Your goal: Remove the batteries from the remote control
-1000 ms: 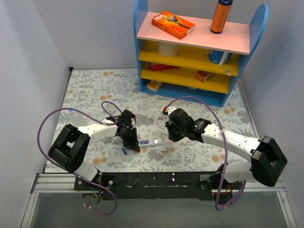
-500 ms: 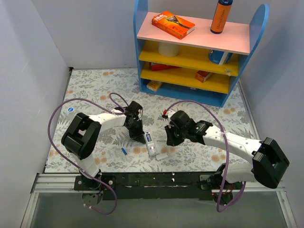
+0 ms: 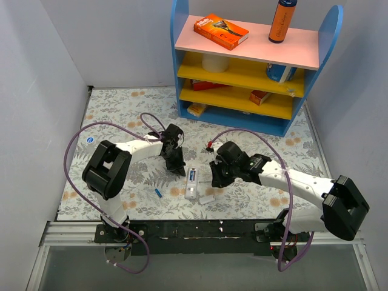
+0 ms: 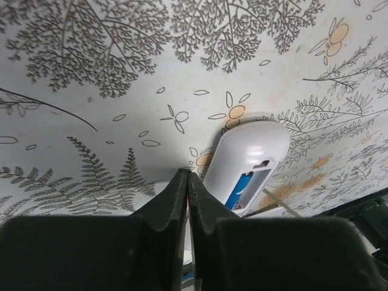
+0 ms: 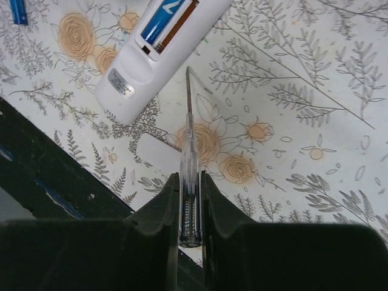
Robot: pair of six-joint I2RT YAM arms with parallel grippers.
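Right wrist view: the right gripper (image 5: 189,182) pinches a clear-handled metal rod (image 5: 188,115), whose tip is just beside the remote control (image 5: 136,73). The remote lies ahead and left of the fingers, one blue battery (image 5: 159,21) in its open slot. The white cover (image 5: 159,154) lies just left of the fingertips, and a second battery (image 5: 18,11) lies far left. The left gripper (image 4: 187,179) has its fingers pressed together, with the remote just right of the tips.

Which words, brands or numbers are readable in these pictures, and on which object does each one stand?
Orange box on the pink shelf: print too small to read.
Orange bottle beside it: lettering blurred.
Silver sticker on the remote control: unreadable.
Battery in the slot: white marking, not legible.
No text can be quoted.
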